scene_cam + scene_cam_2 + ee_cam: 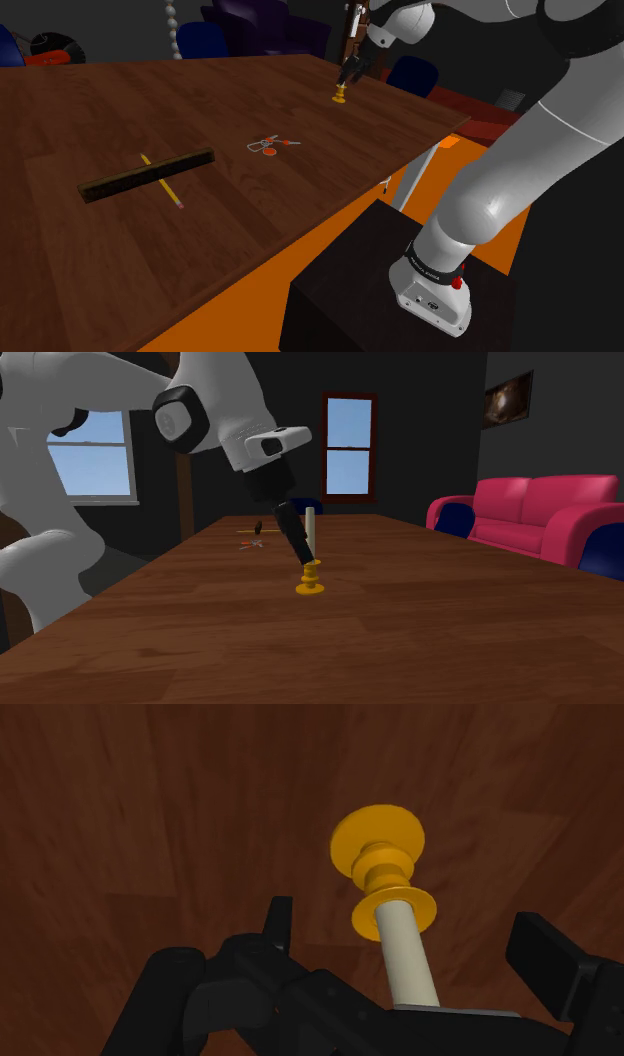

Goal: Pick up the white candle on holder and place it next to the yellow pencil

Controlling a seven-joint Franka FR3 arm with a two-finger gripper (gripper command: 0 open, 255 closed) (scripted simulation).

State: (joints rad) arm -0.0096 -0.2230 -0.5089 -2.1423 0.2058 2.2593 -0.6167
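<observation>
Candle on holder (407, 949) | upright on table (90, 110), well apart from yellow pencil (163, 182) | gripper (403, 919) spread astride stem, not touching | likely light, stiff, brittle, tippy | best pinched low on stem, near holder

From my seat I see the white arm (215, 412) entering at the left, its black tool (303, 555) slanting down to the top of a yellow holder (311, 584). A pale candle (311, 530) stands upright in that holder on the brown wooden bench (420, 642). Farther back lie small reddish things (252, 542) I cannot make out. Beyond are two windows (348, 447) and a pink sofa (540, 507).
</observation>
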